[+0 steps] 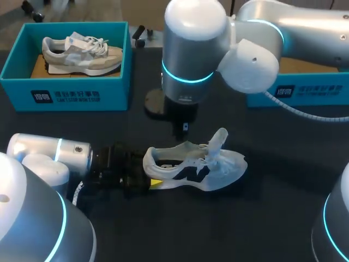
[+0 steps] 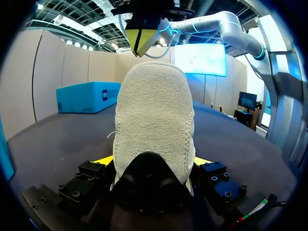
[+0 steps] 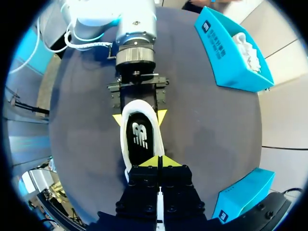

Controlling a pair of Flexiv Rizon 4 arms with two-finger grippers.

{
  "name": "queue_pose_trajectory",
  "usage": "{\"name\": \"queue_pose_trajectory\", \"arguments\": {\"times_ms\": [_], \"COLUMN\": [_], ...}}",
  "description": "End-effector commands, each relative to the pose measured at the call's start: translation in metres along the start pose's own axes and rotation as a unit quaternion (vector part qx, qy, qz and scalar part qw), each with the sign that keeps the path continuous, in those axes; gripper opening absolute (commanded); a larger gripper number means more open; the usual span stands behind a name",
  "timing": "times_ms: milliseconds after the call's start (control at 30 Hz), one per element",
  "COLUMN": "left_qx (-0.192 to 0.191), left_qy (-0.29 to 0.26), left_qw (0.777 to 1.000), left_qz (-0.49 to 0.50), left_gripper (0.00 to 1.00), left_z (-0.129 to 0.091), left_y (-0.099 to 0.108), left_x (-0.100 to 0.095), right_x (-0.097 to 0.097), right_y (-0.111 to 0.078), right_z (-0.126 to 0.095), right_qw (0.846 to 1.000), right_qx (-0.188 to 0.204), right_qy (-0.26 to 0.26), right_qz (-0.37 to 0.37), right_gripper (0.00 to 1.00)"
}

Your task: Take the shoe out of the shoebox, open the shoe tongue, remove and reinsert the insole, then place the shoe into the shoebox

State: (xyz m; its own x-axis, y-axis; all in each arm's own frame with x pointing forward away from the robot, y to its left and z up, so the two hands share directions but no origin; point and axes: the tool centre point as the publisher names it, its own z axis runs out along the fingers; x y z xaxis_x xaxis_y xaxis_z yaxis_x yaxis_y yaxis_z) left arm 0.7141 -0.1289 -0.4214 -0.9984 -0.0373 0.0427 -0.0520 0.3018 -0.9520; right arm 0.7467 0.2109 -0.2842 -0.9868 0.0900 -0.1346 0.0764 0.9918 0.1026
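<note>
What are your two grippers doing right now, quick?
Left gripper: closed on the heel of the white shoe.
Right gripper: closed above the shoe, nothing seen between its tips.

Left hand (image 3: 139,118) clamped, right hand (image 3: 159,161) closed.

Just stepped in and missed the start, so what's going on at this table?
The left gripper holds a white shoe by the heel on the table, with the tongue raised. The right gripper hangs over the shoe's opening, shut on nothing. The insole lies inside. A second shoe sits in the blue shoebox.
</note>
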Motion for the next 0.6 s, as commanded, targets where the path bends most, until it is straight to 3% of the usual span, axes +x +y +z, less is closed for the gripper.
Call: {"name": "queue_pose_trajectory", "arguments": {"times_ms": [33, 267, 333, 400, 600], "left_qx": [-0.001, -0.001, -0.001, -0.001, -0.001], "left_qy": [0.001, 0.001, 0.001, 0.001, 0.001], "left_qw": [1.000, 1.000, 1.000, 1.000, 1.000], "left_qz": [0.000, 0.000, 0.000, 0.000, 0.000], "left_gripper": [0.00, 0.00, 0.00, 0.00, 0.00], "left_z": [0.000, 0.000, 0.000, 0.000, 0.000], "left_y": [0.000, 0.000, 0.000, 0.000, 0.000], "left_x": [0.000, 0.000, 0.000, 0.000, 0.000], "right_x": [0.000, 0.000, 0.006, 0.011, 0.025], "right_y": [-0.002, -0.002, -0.001, -0.002, -0.004], "right_z": [0.000, 0.000, 0.004, 0.008, 0.018], "right_qw": [1.000, 1.000, 1.000, 1.000, 1.000], "right_qx": [-0.003, -0.003, -0.012, 0.007, 0.018], "right_qy": [0.001, 0.001, -0.003, -0.003, -0.009], "right_qz": [0.000, 0.000, -0.005, -0.003, -0.009], "right_gripper": [0.00, 0.00, 0.00, 0.00, 0.00]}}
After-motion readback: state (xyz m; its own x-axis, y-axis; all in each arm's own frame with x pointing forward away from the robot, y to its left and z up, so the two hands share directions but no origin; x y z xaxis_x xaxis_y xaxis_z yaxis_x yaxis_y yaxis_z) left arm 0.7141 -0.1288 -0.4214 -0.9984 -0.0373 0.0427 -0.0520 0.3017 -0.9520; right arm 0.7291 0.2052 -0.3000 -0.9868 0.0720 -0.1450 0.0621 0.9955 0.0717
